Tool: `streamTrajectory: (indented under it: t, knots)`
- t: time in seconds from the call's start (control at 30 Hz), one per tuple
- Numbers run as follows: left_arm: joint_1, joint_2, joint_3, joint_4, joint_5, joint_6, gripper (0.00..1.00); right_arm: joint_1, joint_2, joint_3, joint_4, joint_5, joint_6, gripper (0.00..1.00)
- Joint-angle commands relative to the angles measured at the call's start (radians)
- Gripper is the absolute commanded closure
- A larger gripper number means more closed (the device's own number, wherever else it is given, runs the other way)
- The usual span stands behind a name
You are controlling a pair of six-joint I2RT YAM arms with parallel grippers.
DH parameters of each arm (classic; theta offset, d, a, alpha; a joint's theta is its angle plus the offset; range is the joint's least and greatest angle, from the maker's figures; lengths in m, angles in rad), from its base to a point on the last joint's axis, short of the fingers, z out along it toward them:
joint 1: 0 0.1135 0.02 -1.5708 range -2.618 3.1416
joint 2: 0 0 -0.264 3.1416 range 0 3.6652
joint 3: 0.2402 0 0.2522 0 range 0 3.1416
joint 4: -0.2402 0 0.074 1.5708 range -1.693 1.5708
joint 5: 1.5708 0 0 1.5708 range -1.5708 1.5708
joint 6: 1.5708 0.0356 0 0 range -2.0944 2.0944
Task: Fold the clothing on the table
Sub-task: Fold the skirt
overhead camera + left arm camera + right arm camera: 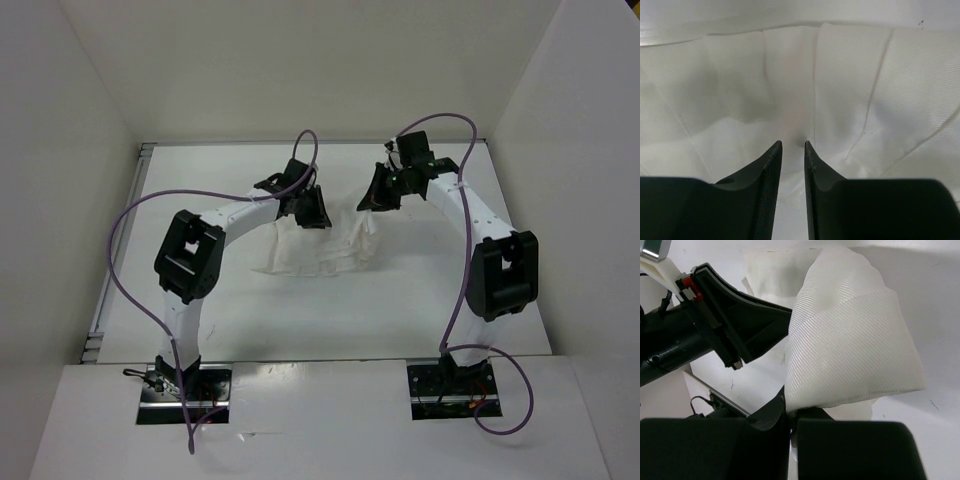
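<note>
The pleated white clothing (318, 248) is lying rumpled just toward 12 o'clock from the middle of the counter (400, 310), the left fingers (308, 210) hovering slightly parted over its 11 o'clock edge while the right fingers (789, 410) are pinching its 2 o'clock corner, holding a fold up.

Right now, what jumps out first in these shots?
The white pleated cloth lies crumpled in the middle of the table. The right gripper is clamped on it, with a thick fold bulging up above its fingers. The left gripper sits low over the pleats, jaws slightly parted.
</note>
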Motion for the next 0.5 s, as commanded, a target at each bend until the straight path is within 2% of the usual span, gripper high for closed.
streamTrajectory:
  t: [0.0, 0.2, 0.47]
  knots:
    - [-0.011, 0.027, -0.006, 0.039, 0.01, -0.025, 0.69, -0.005, -0.07, -0.008, 0.024, -0.018, -0.017, 1.0]
    - [-0.041, 0.11, -0.006, 0.103, 0.116, -0.067, 0.75, -0.005, -0.08, -0.008, 0.024, -0.027, -0.017, 1.0]
    - [-0.077, 0.19, 0.037, 0.025, 0.087, -0.076, 0.76, -0.005, -0.08, 0.003, 0.033, -0.053, -0.007, 1.0]
